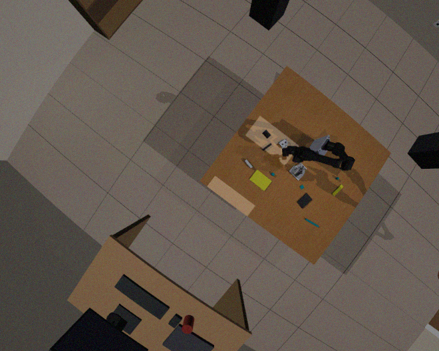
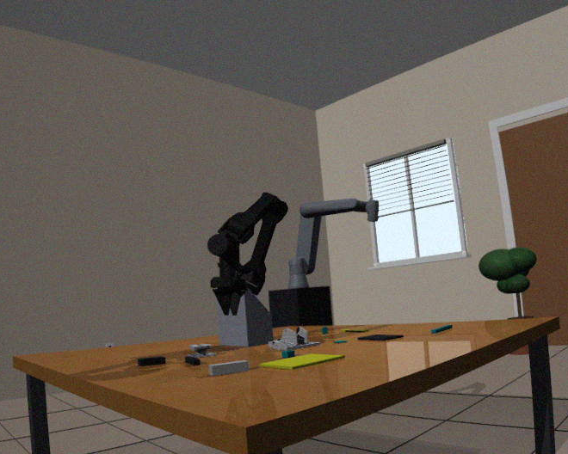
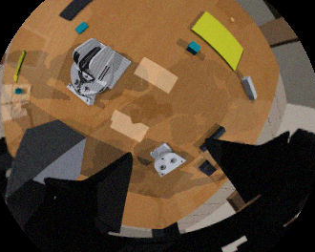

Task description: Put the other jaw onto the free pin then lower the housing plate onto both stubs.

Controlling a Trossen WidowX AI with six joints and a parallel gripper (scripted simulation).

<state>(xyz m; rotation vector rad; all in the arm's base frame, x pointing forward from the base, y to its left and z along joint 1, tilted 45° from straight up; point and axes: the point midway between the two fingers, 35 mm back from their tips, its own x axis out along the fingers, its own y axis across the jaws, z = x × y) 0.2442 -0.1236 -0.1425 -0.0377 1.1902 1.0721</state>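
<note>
The grey base [image 1: 297, 171] [image 2: 284, 344] [image 3: 120, 67] stands on the table with two light grey jaws [image 3: 91, 59] [image 2: 295, 337] side by side over it. I cannot tell whether both are seated on their pins or whether the teeth mesh. The white housing plate [image 1: 283, 143] [image 2: 200, 348] [image 3: 168, 162] with two round holes lies apart from the base, raised on something grey beneath. My gripper [image 2: 230, 312] [image 3: 169, 149] is open and empty, high above the table, with the housing plate between its fingertips in the wrist view. The stubs are too small to make out.
Near the housing plate lie a black block [image 1: 266, 133] [image 2: 151, 361] and a dark bar [image 3: 212, 138]. A light grey bar [image 1: 248, 163] [image 3: 249, 88], a yellow-green sheet [image 1: 260, 180] [image 3: 218, 40] and a teal cube [image 3: 194, 48] lie farther off. The grey arm pedestal [image 2: 232, 329] stands behind.
</note>
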